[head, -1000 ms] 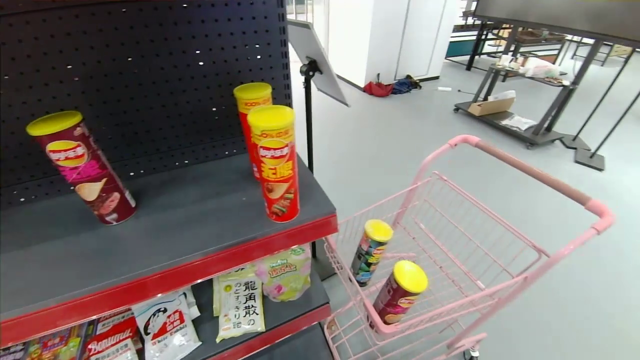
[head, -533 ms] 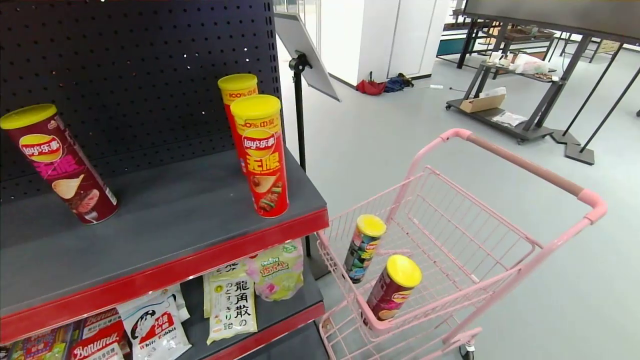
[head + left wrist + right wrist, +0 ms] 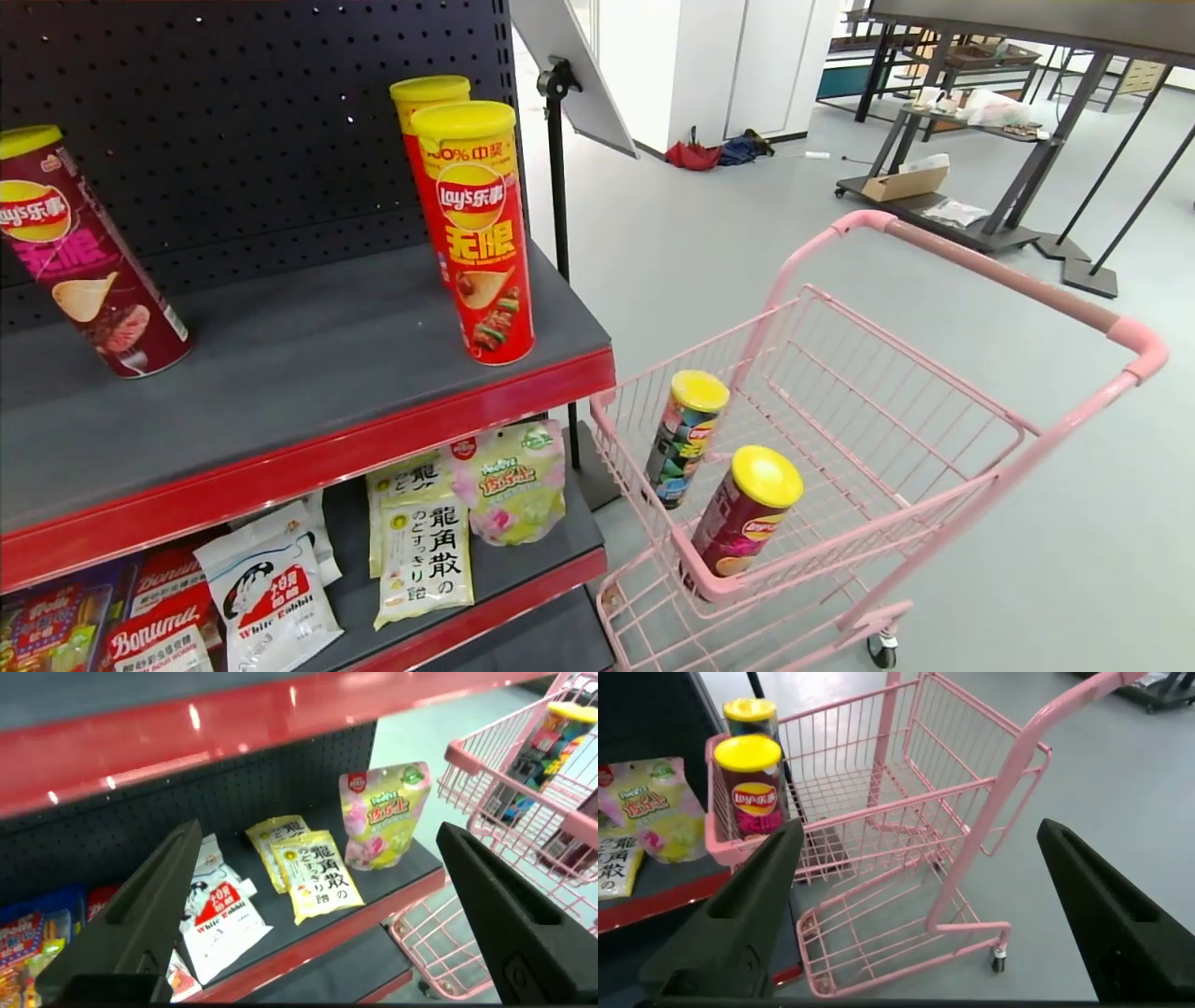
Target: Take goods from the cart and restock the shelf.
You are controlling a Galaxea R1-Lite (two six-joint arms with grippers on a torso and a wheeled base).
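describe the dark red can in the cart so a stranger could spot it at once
Find the pink cart beside the right end of the shelf. Two yellow-lidded cans lean in the basket corner nearest the shelf; take the dark red can, the one closer to the head camera. Its neighbour, the multicoloured can, is patterned blue, green and black.

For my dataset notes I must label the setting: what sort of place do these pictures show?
Probably a mock shop in a lab hall: a dark metal shelf with red edge holds tall yellow-lidded chip cans, a pink wire shopping cart stands beside it, a black equipment rack behind.
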